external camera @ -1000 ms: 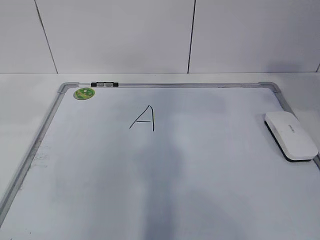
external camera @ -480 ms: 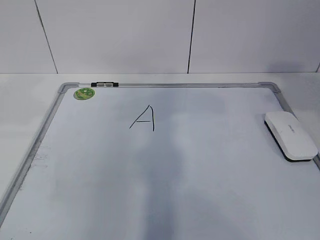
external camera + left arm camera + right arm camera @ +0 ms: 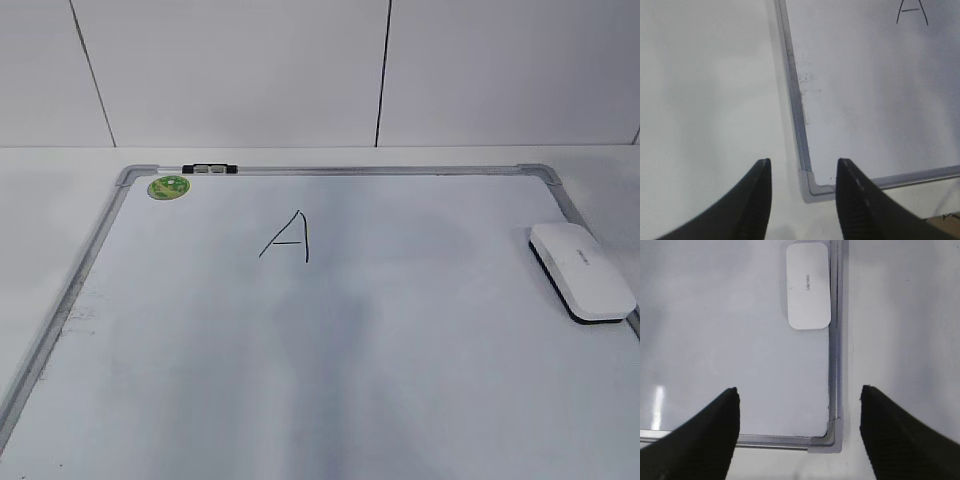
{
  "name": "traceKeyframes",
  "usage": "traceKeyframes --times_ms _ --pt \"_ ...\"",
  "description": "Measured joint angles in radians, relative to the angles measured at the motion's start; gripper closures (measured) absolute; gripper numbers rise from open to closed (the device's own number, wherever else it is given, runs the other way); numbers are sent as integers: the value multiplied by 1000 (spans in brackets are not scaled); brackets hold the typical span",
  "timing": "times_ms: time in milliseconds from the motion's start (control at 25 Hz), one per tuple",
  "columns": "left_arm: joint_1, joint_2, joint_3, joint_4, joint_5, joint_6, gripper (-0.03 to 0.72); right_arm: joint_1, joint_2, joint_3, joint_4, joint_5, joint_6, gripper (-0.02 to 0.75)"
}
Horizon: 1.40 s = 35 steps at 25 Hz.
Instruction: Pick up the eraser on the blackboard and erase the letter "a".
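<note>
Here, a large white dry-erase blackboard (image 3: 330, 340) w/ grey metal frame & rounded corners is seen lying flat on a pale table (image 3: 40, 200). At the far-left corner a round green sticker (image 3: 168, 187) is stuck, and just beside it a small black-and-silver clip (image 3: 208, 169) sits on the frame. Left of centre, an angular capital "A" (image 3: 287, 238) in thin black marker is written; no lowercase form can be made out. Wide bare board is left between the letter and the right edge. There the oblong white plastic eraser (image 3: 582, 271), rounded corners, black felt underside, is laid flat, touching the right frame rail. On its top a small grey mark is printed, read as "DELI" in the right wrist view, approx.

The left gripper (image 3: 802, 172) is held open, nothing between its jaws, above the board's near-left corner. The right gripper (image 3: 799, 397) is spread wide, empty, over the near-right corner, well apart from the eraser.
</note>
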Motion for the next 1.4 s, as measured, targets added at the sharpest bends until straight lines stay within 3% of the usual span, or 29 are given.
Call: traceKeyframes --times_ms 360,840,1120,1400 --pt "0 -181 233 -59 2 -4 365 0 -172 139 -7 2 24 145" --pt "0 -462 436 -64 9 -14 365 0 -431 420 -3 3 31 146" --pt "0 -509 464 -44 15 -39 365 0 -525 574 -3 3 31 145" --pt "0 -510 464 -6 17 -42 365 0 -545 583 -72 3 52 145"
